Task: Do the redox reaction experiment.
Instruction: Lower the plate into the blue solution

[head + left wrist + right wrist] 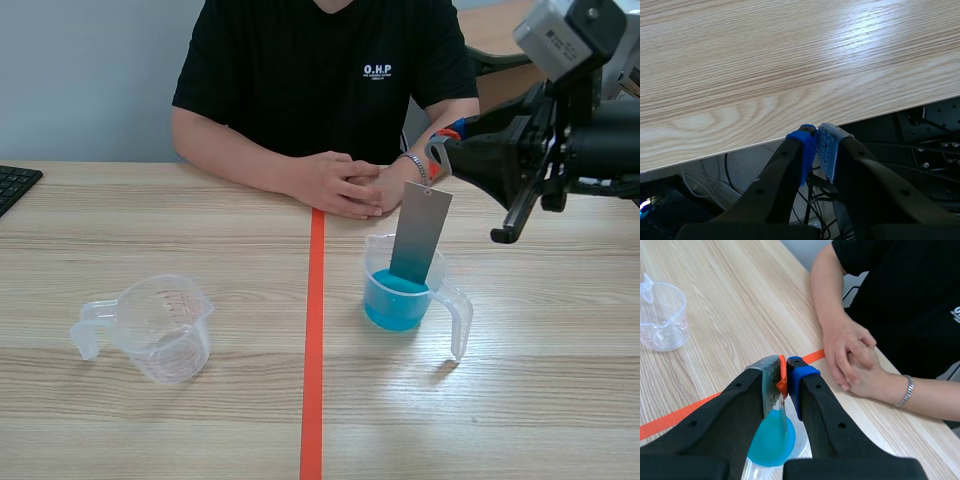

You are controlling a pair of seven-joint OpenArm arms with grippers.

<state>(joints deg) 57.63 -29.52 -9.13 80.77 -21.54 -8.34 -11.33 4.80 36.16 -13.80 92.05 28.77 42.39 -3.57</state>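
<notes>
Over the measuring cup (447,293): right gripper (784,374) pinches metal strip (421,232), tip in blue liquid (392,306).
Left gripper (816,136): closed, empty, at edge of table (790,60).

keyboard (15,185): far-left edge of table (150,430) | person (320,80): seated across, in black

Counted two clear measuring cups: empty cup (165,335), cup of blue liquid (455,305). One metal strip (420,235), one keyboard (15,185), one orange tape line (314,340), one bracelet (415,168). Two grippers, left gripper (816,139) and right gripper (785,371); one person (320,70), two hands (345,185).
</notes>
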